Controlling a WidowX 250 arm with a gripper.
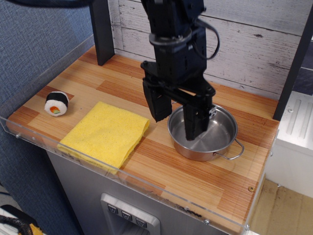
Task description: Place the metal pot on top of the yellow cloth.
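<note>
Nearest the camera, a clear acrylic lip [122, 178] runs along the front edge of the striped wooden counter [195, 186]. Just behind it, toward the left, lies the bright yellow folded square cloth [105, 134], flat on the wood with nothing on top of it. Further left and a little back sits a small black-and-white sushi roll toy [56, 103], well apart from the cloth.

To the right of the cloth, resting on bare wood and not touching it, stands the shiny round stainless-steel pot [205, 134] with thin wire loop handles; one handle [231, 151] shows at its front right. The visible part of its bowl holds nothing.

The black robot gripper [177, 113] hangs over the pot's left rim with its fingers spread apart, grasping nothing: the left finger [157, 104] comes down outside the pot wall, between pot and cloth, while the right finger [194, 120] is seen against the bowl. Whether either finger touches the rim cannot be told.

Behind stand a dark upright post [101, 32] and a whitewashed plank wall [254, 44].
</note>
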